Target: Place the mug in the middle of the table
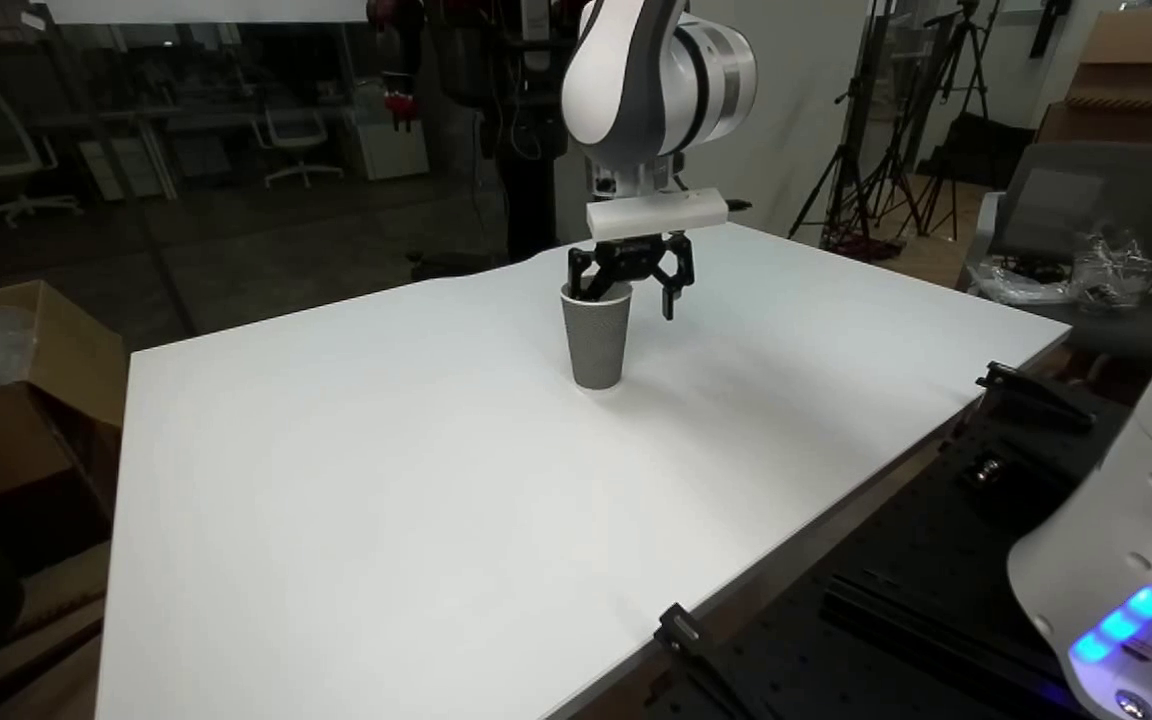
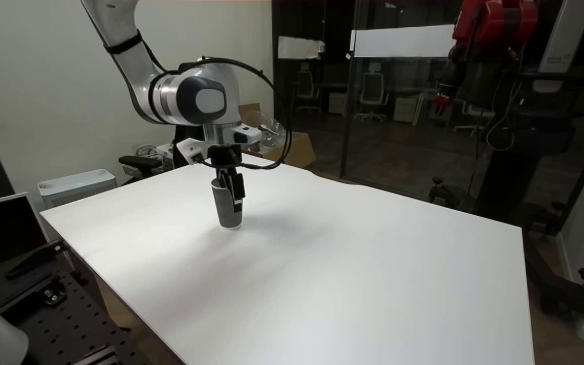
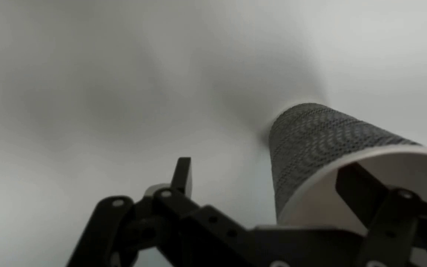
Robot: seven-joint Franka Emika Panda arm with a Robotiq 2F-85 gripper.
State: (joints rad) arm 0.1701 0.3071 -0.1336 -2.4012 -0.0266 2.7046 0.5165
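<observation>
Worktop (image 1: 356, 500): white, flat, lying below your jaws and reaching well out around them; part of it is cropped from both exterior views.

Arm (image 2: 170, 99): above the jaws, its wrist pointing down at the worktop.

Jaws: apart, clamped on nothing. The wrist view shows one jaw down inside the mug (image 1: 598, 345) and the second outside, with a plain gap between it and the mug's side. Whether the inner jaw touches the inside, I cannot tell.

Mug: upright beneath the jaws, base apparently resting on the worktop, rim around one jaw only. Its place reads as near the worktop's middle, subject to the cropping.

Step in hand: release at the mug's side.

Next move: if you accept the position, raise the jaws straight up, apart, until the inner one clears the rim; travelling sideways first could drag or tip the mug. If you want it re-centred, close gently on the side between the jaws, confirm the hold, then shift it.
</observation>
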